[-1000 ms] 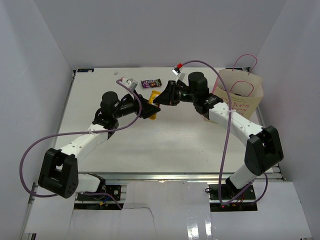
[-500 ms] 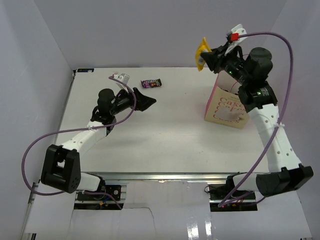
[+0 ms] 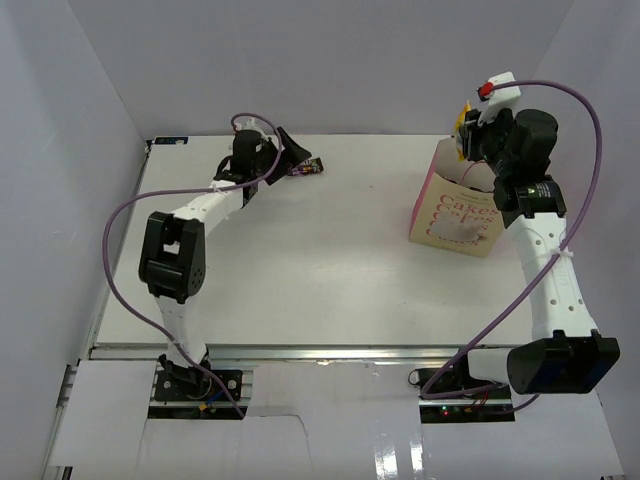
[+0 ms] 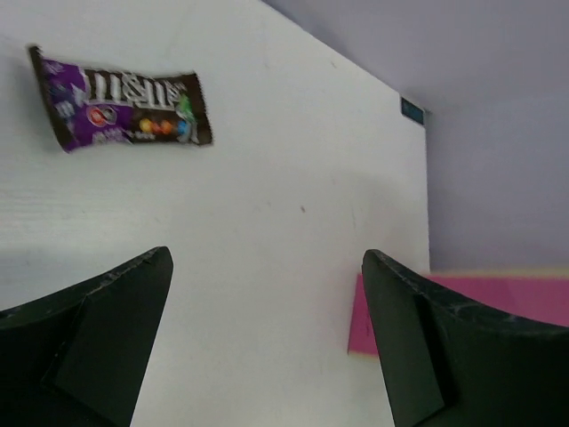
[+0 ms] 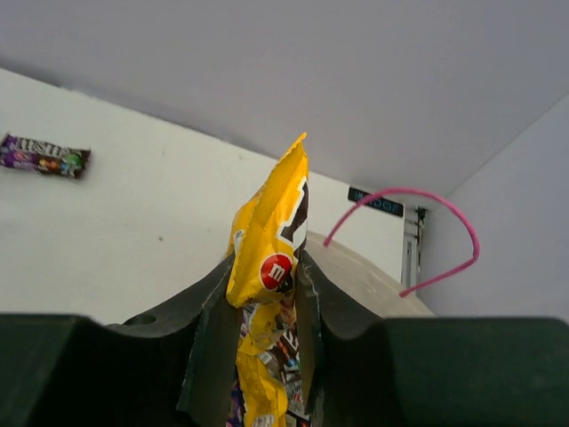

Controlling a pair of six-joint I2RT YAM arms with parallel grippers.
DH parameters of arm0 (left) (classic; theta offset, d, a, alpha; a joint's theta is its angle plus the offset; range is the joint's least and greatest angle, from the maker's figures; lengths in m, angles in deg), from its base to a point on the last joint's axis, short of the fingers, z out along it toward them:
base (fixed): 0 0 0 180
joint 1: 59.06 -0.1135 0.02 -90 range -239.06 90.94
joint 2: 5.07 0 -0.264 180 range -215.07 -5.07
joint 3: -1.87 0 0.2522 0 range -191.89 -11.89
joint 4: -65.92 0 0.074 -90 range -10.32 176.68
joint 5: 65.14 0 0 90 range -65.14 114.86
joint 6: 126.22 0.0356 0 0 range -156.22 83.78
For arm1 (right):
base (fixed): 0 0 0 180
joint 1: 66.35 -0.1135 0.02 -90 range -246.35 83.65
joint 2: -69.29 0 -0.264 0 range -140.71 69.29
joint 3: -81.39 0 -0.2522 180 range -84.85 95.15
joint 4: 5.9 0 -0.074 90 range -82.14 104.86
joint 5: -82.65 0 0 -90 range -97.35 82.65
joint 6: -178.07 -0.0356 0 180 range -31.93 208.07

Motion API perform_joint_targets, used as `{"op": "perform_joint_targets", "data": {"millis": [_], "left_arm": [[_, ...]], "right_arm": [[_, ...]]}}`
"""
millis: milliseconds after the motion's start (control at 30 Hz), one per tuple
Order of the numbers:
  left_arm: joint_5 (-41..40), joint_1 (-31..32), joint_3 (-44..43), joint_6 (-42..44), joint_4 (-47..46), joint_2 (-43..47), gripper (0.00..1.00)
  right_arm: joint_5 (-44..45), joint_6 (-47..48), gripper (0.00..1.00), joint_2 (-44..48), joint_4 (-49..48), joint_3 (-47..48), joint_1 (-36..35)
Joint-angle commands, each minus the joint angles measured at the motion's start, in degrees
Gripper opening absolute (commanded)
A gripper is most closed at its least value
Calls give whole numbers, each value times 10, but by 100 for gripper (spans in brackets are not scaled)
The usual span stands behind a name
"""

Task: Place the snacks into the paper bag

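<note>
1. The left gripper (image 3: 292, 156) is reaching out to the far edge of the table (image 3: 330, 270), with its jaws standing wide apart and gripping nothing
2. A dark purple-brown candy bar (image 4: 120, 107) is lying flat on the table just ahead of the left gripper; in the left wrist view it is sitting beyond the left finger, clear of both fingertips (image 4: 116, 311)
3. The right gripper (image 5: 265, 267) is hanging raised above the paper bag (image 3: 462, 212), with its jaws narrowed onto a yellow packet (image 5: 271, 213) and pinching it at the middle
4. The yellow packet is standing upright between the right fingers, its crimped top pointing up; from above, only a sliver of yellow is showing at the bag's far rim, beside the gripper
5. The paper bag is standing upright on the right side of the table, its lettered cream face turned toward the arm bases, and a pink loop handle (image 5: 418, 222) is arching up past its mouth
6. Below the right fingers, crumpled yellow and brown wrapper is showing; whether this is the lower end of the held packet or other snacks lying inside the bag cannot be told
</note>
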Motion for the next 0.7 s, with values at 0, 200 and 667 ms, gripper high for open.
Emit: {"op": "perform_joint_targets", "data": {"millis": [0, 200, 667], "left_arm": [[-115, -11, -115, -73, 169, -65, 98], [-139, -11, -258, -166, 233, -197, 98], [-225, -11, -394, -272, 288, -331, 86]], "right_arm": [[23, 4, 35, -2, -7, -4, 18], [-26, 8, 89, 5, -8, 5, 26], [-103, -53, 97, 18, -13, -18, 26]]}}
